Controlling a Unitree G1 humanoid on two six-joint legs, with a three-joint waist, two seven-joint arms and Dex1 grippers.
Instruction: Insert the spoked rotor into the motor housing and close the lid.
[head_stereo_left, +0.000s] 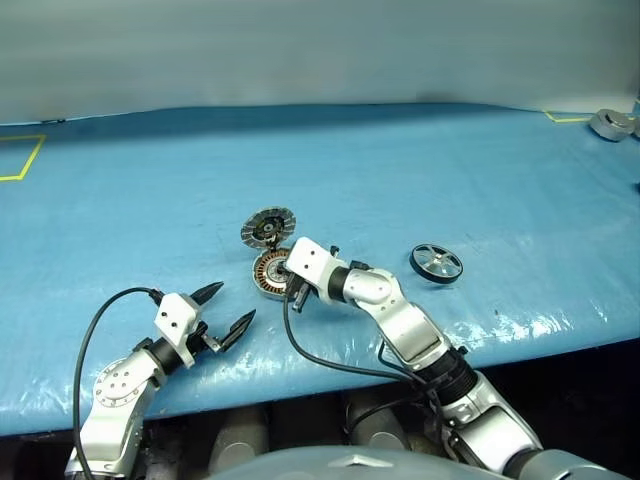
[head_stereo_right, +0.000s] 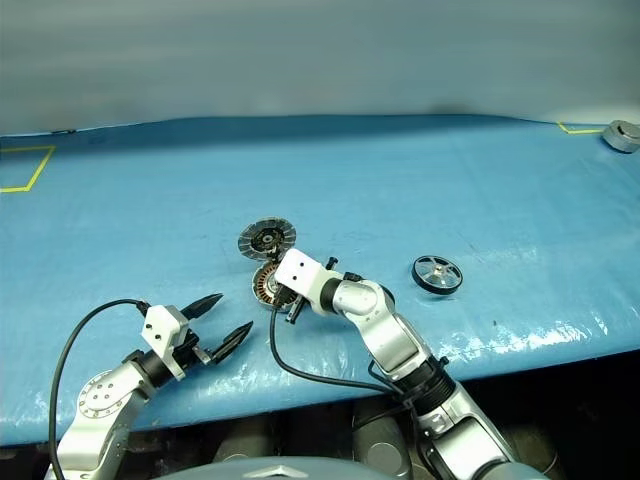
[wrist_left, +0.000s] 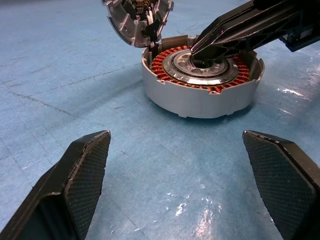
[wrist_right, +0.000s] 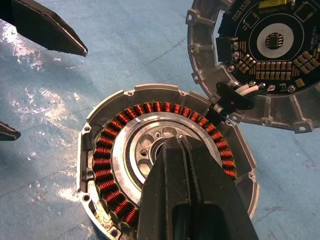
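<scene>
While the right fingers (wrist_right: 172, 145) are pressed together with no gap between them, their tips rest in the silver centre of the motor housing (wrist_right: 107, 165), inside the ring of copper-brown windings; nothing is pinched between them. The housing sits flat on the blue counter (head_stereo_left: 400, 170) with its cup open upward. Beyond the right fingertips, the lid (wrist_right: 260, 60) stands swung open at the far rim of the housing, joined to it at the edge, its inner face with a dark circuit board and small white wires turned toward the right wrist camera; from the head views its striped grey inner face (head_stereo_left: 268, 227) shows just behind the housing. The left fingers (head_stereo_left: 222, 308) are spread wide and hold nothing; they hang just above the counter, pointing at the housing, which lies ahead of them and between the lines of the two pads (wrist_left: 82, 170), a stretch of bare counter apart from it. In the left wrist view the closed right fingers reach into the housing from the upper right. The spoked rotor (head_stereo_left: 436, 262) lies flat on the counter, well apart from both pairs of fingers, off to the outer side of the right arm, touched by nothing. A grey round part (head_stereo_left: 612, 123) sits by yellow tape at the counter's far right corner.
</scene>
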